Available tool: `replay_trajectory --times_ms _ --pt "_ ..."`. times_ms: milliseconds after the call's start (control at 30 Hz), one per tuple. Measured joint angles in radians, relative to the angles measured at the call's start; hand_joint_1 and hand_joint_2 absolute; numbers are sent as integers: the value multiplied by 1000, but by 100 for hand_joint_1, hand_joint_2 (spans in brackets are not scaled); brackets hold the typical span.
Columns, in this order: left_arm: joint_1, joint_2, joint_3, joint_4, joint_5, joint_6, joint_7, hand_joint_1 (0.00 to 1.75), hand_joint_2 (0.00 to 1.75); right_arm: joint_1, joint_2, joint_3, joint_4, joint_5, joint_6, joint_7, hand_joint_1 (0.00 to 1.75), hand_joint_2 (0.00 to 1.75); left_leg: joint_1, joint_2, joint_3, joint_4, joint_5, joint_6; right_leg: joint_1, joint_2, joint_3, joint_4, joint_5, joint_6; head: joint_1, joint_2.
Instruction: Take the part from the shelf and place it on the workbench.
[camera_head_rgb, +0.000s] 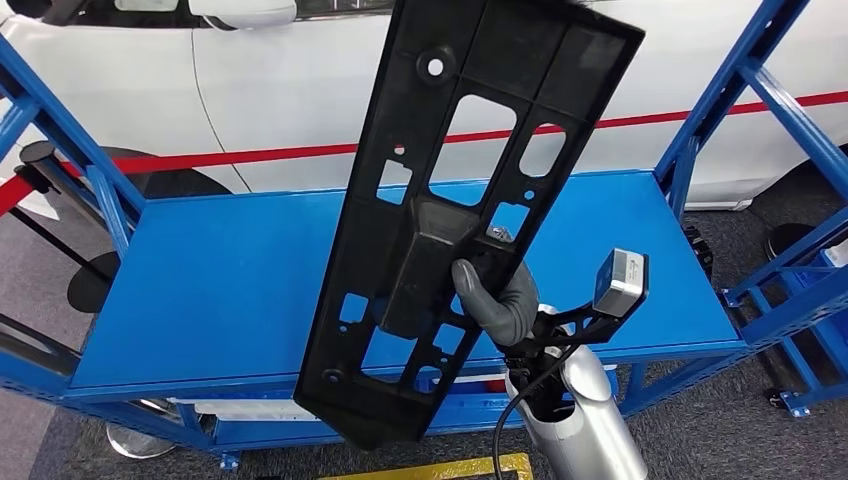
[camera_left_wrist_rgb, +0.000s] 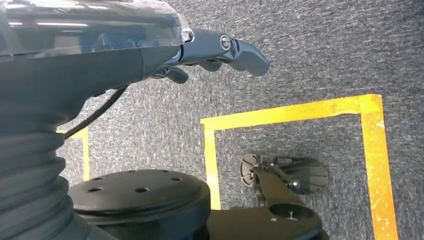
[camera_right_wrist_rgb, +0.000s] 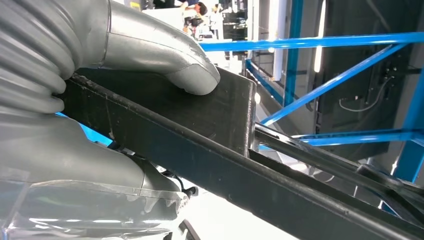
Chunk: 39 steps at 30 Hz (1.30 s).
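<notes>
Blue workbench (camera_head_rgb: 230, 270) below; right hand (camera_head_rgb: 497, 298) grips black part (camera_head_rgb: 450, 200) mid-panel.

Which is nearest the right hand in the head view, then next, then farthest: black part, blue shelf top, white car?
1. Black part: held in the right hand.
2. Blue shelf top: just behind the part.
3. White car: beyond the shelf, at the back.
</notes>
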Motion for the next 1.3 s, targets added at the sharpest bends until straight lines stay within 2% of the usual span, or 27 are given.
replay_trajectory --times_ms 100,133,200,267,300,333,367,400,467,500,533,600,633,667,700,767,800,833,867,933,1000,1033,1100,1133,1167,1233,1300 --pt "0 0 0 0 -2 -11 0 0 175 10 0 0 17 -2 8 -4 175 175 1 -2 -9 5 7 -21 3 3 -13 -8 8 -23 -1 0" --pt "0 0 -1 0 -2 -15 0 0 175 12 1 0 22 -2 10 -5 175 175 3 -2 -17 16 -6 -27 3 2 -19 -8 16 -32 -1 0" --pt "0 0 -1 0 -3 -18 0 0 175 14 3 0 30 -3 12 -6 175 175 7 -1 -45 90 -76 -35 3 -1 -33 -9 30 -46 -1 0" --pt "-1 0 -2 0 -5 -20 0 0 175 18 4 -1 37 -3 13 -6 175 175 7 -1 -82 217 -158 -38 9 -2 -52 -8 44 -53 -2 0" --pt "-1 0 -3 0 -6 -20 0 0 175 20 5 -1 40 -3 13 -6 175 175 7 -1 -89 263 -179 -38 12 -3 -61 -8 50 -54 -2 0" --pt "-1 0 -3 0 -7 -20 0 0 175 22 5 0 44 -3 13 -6 175 175 6 -1 -80 278 -180 -36 15 -3 -71 -7 57 -54 -2 0" --pt "-1 0 -4 0 -8 -21 0 0 175 23 5 0 46 -3 13 -6 175 175 5 -1 -52 254 -164 -31 18 -3 -79 -5 63 -55 -2 0" --pt "-2 1 -4 0 -9 -21 0 0 175 23 5 0 48 -3 14 -6 175 175 2 -1 -6 196 -140 -24 20 -3 -86 -4 68 -54 -2 0" --pt "-6 4 -6 0 -11 -23 0 0 175 25 7 -1 49 -2 14 -6 175 175 -6 -1 87 58 -113 -9 22 -3 -93 -4 78 -50 -1 0" --pt "-8 5 -6 0 -12 -24 0 0 175 26 8 -1 49 -1 14 -6 175 175 -11 -2 114 13 -109 -3 21 -4 -95 -4 84 -45 -1 0" --pt "-9 7 -7 0 -13 -25 0 0 175 30 9 -1 49 1 14 -5 175 175 -15 -2 124 -9 -111 1 19 -5 -97 -6 90 -39 -1 0" --pt "-9 7 -8 0 -13 -26 0 0 175 38 12 -2 49 3 14 -4 175 175 -16 -1 124 -24 -95 10 16 -6 -97 -11 100 -27 -1 0" --pt "-8 7 -8 0 -13 -26 0 0 175 42 13 -2 48 3 14 -3 175 175 -14 1 123 -33 -84 15 16 -5 -99 -8 94 -22 -1 0" --pt "-9 7 -8 0 -13 -26 0 0 175 44 14 -2 48 3 14 -3 175 175 -11 4 120 -42 -72 20 16 -5 -107 8 73 -17 0 0" --pt "-9 7 -8 0 -13 -26 0 0 175 47 14 -3 48 3 14 -3 175 175 -8 7 115 -48 -61 25 15 -5 -120 45 37 -13 0 0" --pt "-9 7 -8 0 -13 -27 0 0 175 53 13 -5 48 3 15 -3 175 175 -8 9 93 -46 -45 28 10 -5 -158 162 -47 -4 0 0" --pt "-9 7 -8 0 -12 -27 0 0 175 56 13 -6 48 3 15 -3 175 175 -8 10 81 -43 -39 27 8 -5 -171 214 -70 1 0 0" --pt "-7 6 -8 0 -10 -25 0 0 175 59 13 -7 49 3 17 -3 175 175 -7 11 69 -39 -33 24 5 -5 -170 239 -72 5 0 0" --pt "-6 6 -8 0 -8 -21 0 0 175 61 13 -8 49 3 20 -3 175 175 -5 12 57 -33 -29 21 1 -5 -152 229 -55 10 0 0" --pt "-5 5 -8 0 -2 -11 -1 0 175 60 14 -10 49 3 31 -2 175 175 0 12 34 -14 -23 13 -6 -6 -71 120 -14 17 0 0" --pt "-3 4 -8 0 3 -2 -2 0 175 55 15 -12 50 1 41 -2 175 175 0 12 14 5 -19 2 -5 -3 -11 23 -2 12 0 0" --pt "-3 4 -7 0 4 0 -3 0 175 52 16 -14 51 1 44 -2 175 175 -1 11 7 10 -16 -5 -2 -1 -5 6 -6 5 0 0" --pt "1 3 -6 0 5 4 -3 0 175 49 18 -19 55 0 49 -2 175 175 0 10 0 13 -7 -18 1 0 -15 4 3 -14 0 0" --pt "3 3 -5 0 5 5 -3 0 175 47 19 -20 57 -1 50 -3 175 175 2 9 -6 18 -11 -25 1 -1 -21 1 10 -24 0 0" --pt "5 3 -5 0 5 5 -3 0 175 46 21 -21 59 -1 52 -4 175 175 5 8 -14 34 -31 -30 1 -3 -28 -1 19 -33 0 0" --pt "7 3 -4 0 6 6 -3 0 175 45 25 -24 61 -3 54 -8 175 175 7 7 -45 122 -112 -37 2 -5 -46 -3 37 -45 -1 0" --pt "7 3 -4 0 6 6 -2 0 175 45 27 -27 64 -3 55 -10 175 175 8 7 -75 243 -187 -39 6 -6 -69 -2 54 -48 -2 0"
